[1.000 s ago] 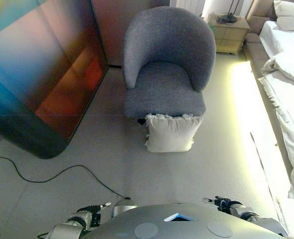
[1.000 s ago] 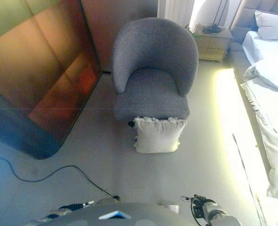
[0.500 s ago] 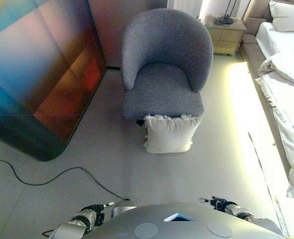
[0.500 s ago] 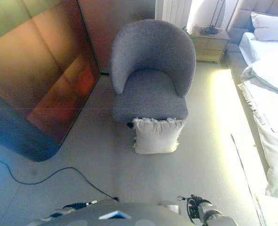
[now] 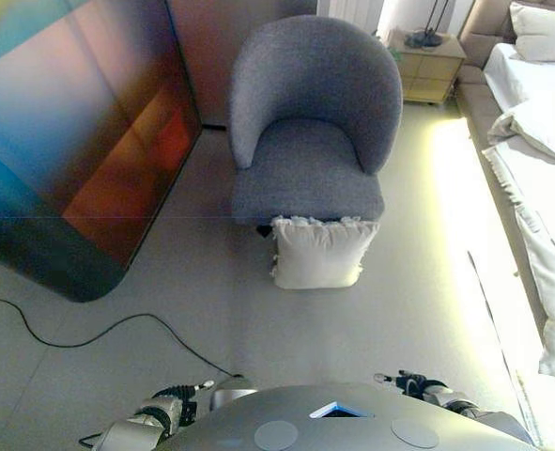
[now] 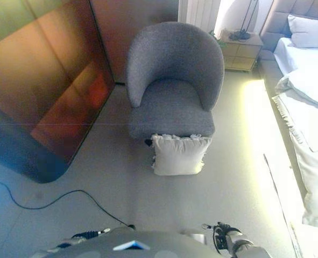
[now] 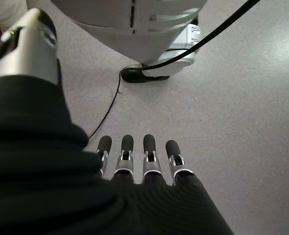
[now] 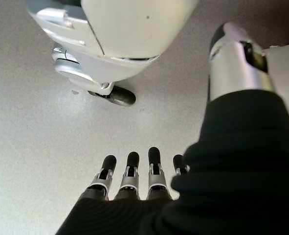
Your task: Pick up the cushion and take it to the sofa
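One white cushion (image 5: 321,254) with a frilled top edge stands upright on the pale floor (image 5: 211,310), leaning against the front of the single grey armchair (image 5: 313,122), which is the only seat of that kind in view. Neither hand has hold of it. The head views show both arms only at the bottom edge, low and well apart from the cushion; the wrist views add what those cannot: the left hand (image 7: 134,161) hangs over bare floor with its fingers straight and side by side and the thumb apart, holding nothing, and the right hand (image 8: 134,171) hangs the same way, fingers extended and empty. To the left of the armchair stands a large dark glossy panel (image 5: 80,141) with reddish reflections. To the right lies a bed (image 5: 540,141) with white bedding and one pillow (image 6: 309,32), and past the chair one small bedside cabinet (image 5: 429,64). No writing can be read anywhere.
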